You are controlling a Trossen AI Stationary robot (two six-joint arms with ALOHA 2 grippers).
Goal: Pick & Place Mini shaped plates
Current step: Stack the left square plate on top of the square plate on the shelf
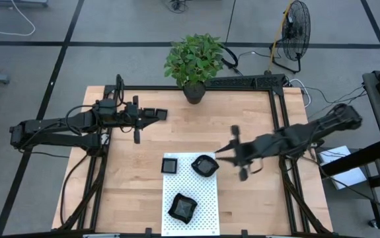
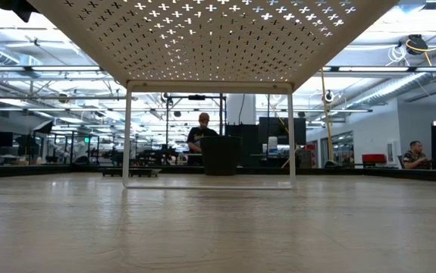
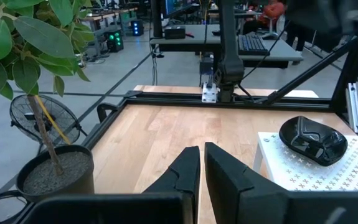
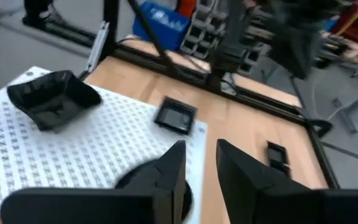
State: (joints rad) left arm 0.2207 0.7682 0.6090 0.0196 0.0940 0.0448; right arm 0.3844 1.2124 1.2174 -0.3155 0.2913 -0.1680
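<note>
Three glossy black mini shaped plates on white dotted rectangular mat (image 1: 206,198) atop wooden counter (image 1: 137,192): square one (image 1: 170,164), rounded one (image 1: 205,165), irregular one (image 1: 182,207). Right claw (image 1: 224,154) just beside rounded plate, parted, grasping nothing. Left claw (image 1: 162,114) clenched, parked well apart. Judged: placement done; next, retreat clear.

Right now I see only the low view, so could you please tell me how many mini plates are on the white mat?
Observer: Three: a square plate, a rounded plate and a third plate, all on the mat.
Operator: Where is the right gripper?
Observer: The right gripper hovers beside the rounded plate, fingers apart, holding nothing.
Operator: And the left one?
Observer: The left gripper waits shut above bare wood, away from the mat, near the potted plant.
</note>
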